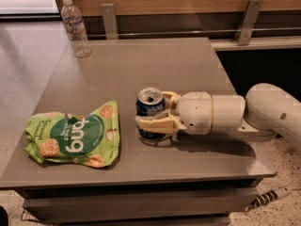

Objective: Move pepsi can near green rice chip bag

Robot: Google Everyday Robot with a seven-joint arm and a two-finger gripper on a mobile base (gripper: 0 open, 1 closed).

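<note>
The pepsi can [149, 108], dark blue with a silver top, stands upright on the grey table [141, 65] a little right of centre. My gripper [151, 114] reaches in from the right, its cream fingers [155, 124] opening around the can's sides. The green rice chip bag [73, 134] lies flat near the table's front left, a short gap left of the can.
A clear plastic water bottle [75, 28] stands at the table's back left corner. A wooden wall with metal brackets [109, 20] runs behind the table. My white arm [263, 112] extends past the table's right edge. A cable [270, 197] lies on the floor at the lower right.
</note>
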